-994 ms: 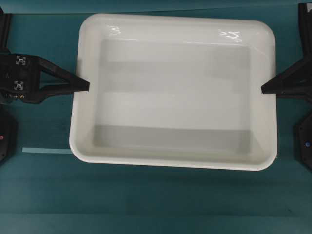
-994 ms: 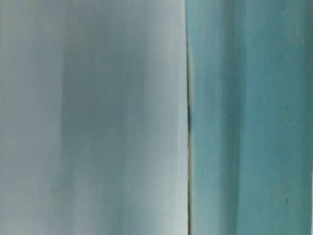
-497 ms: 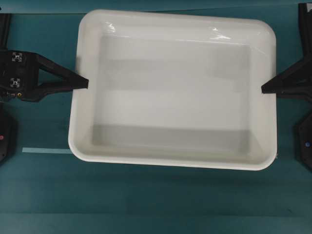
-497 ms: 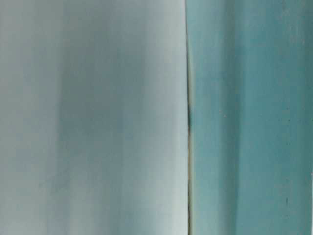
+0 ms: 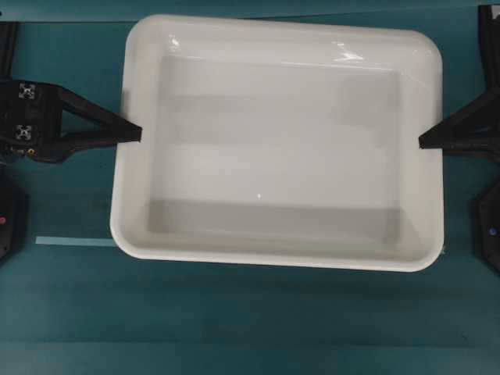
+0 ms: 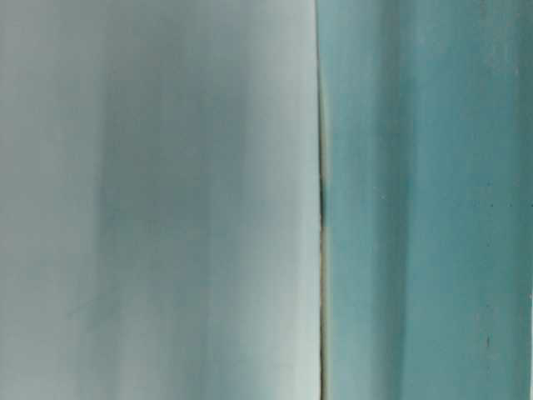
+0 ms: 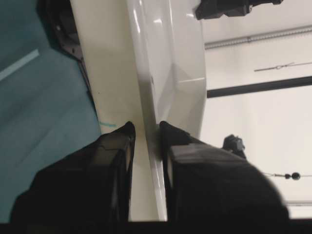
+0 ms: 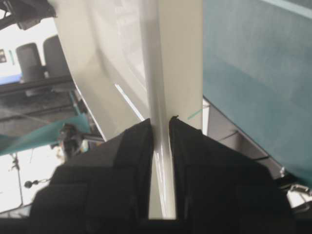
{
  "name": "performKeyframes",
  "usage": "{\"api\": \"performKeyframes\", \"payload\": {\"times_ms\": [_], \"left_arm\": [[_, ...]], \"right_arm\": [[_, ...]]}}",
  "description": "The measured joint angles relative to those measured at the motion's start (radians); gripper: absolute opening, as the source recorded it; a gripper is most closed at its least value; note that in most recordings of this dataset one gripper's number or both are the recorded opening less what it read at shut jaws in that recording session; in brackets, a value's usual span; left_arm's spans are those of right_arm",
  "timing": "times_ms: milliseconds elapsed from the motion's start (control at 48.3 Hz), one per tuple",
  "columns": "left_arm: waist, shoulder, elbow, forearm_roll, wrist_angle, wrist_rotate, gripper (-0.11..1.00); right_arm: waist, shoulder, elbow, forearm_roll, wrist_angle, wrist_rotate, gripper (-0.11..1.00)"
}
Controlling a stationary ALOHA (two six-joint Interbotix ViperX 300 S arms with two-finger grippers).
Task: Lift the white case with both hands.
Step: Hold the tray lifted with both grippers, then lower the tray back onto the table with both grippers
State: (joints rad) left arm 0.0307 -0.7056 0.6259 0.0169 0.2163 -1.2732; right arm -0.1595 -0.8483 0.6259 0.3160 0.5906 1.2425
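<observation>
The white case (image 5: 277, 144) is a wide glossy tray that fills the middle of the overhead view. My left gripper (image 5: 139, 133) is shut on its left rim. My right gripper (image 5: 422, 142) is shut on its right rim. In the left wrist view my left gripper (image 7: 145, 126) has the rim (image 7: 146, 73) between its jaws. In the right wrist view my right gripper (image 8: 160, 121) pinches the thin rim (image 8: 151, 58). Both wrist views show the case's underside and the room beyond it. The case is empty. It cannot be made out in the table-level view (image 6: 158, 200).
The teal tabletop (image 5: 250, 328) lies under and around the case. A pale tape strip (image 5: 74, 241) lies by the case's front left corner. Black arm bases stand at the left edge (image 5: 8, 226) and the right edge (image 5: 488, 234).
The case's far left corner and my left gripper have shifted slightly toward the top of the overhead view since a second ago. My right gripper has not visibly moved.
</observation>
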Motion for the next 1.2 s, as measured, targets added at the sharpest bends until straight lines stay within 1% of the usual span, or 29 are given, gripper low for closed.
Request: {"api": "performKeyframes", "payload": {"times_ms": [145,310,373,600,662,807,890,1201], "left_arm": [[0.003,0.000,0.017,0.000,-0.002,0.000,0.13],[0.009,0.014,0.081,0.000,-0.002,0.000,0.13],[0.015,0.025,0.106,0.000,-0.002,0.000,0.13],[0.021,0.046,0.175,0.000,-0.009,-0.005,0.12],[0.021,0.058,0.199,0.000,-0.012,-0.025,0.09],[0.020,0.095,0.256,0.000,-0.020,-0.075,0.08],[0.020,0.112,0.278,-0.002,-0.029,-0.078,0.06],[0.020,0.187,0.319,0.000,-0.032,-0.081,0.06]], "right_arm": [[0.000,0.000,0.021,-0.012,0.000,-0.006,0.10],[0.003,0.006,0.092,-0.009,-0.005,-0.063,0.10],[0.006,0.017,0.121,-0.006,-0.015,-0.072,0.10],[0.028,0.038,0.219,-0.002,-0.080,-0.078,0.10],[0.028,0.043,0.242,0.000,-0.095,-0.078,0.10],[0.028,0.054,0.291,0.000,-0.132,-0.078,0.10],[0.029,0.071,0.324,0.002,-0.163,-0.078,0.10],[0.051,0.167,0.410,0.002,-0.275,-0.080,0.10]]}}
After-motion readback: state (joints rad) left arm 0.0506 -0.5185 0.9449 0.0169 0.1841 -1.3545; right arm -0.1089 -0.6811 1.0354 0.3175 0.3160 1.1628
